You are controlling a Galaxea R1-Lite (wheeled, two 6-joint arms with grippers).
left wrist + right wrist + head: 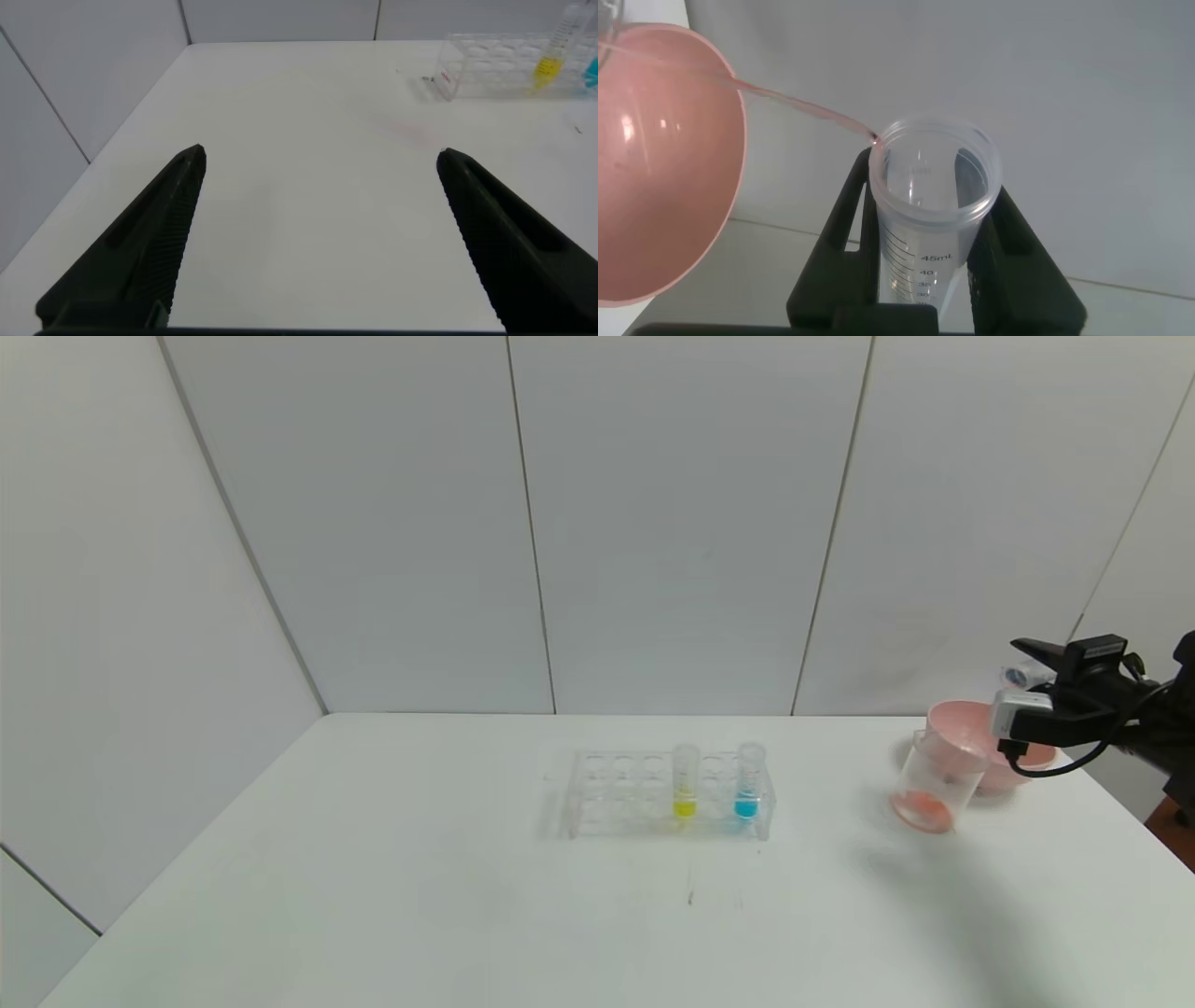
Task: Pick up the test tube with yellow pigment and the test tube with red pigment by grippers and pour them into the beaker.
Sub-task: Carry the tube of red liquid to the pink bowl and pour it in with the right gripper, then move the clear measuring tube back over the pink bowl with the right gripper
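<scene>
A white tabletop (pixel 467 896) backed by pale wall panels is carrying a clear tube rack (pixel 667 795), where the test tube with yellow pigment (pixel 684 782) is standing upright beside a blue-liquid tube (pixel 748 781). At the table's right edge the right gripper (pixel 929 280) is holding the test tube with red pigment (pixel 929 210) with its jaws clamped on it, tilted with a thin red stream running from its lip past a pink bowl (pixel 962 728) into the beaker (pixel 934 784) with orange-red liquid. The left gripper (pixel 318 233) is hovering over bare tabletop well to the left of the rack, its jaws spread wide and holding nothing.

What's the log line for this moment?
right pincer: shut on red-pigment tube, by pink bowl; beaker: red liquid inside; yellow tube: in rack; left pincer: open
</scene>
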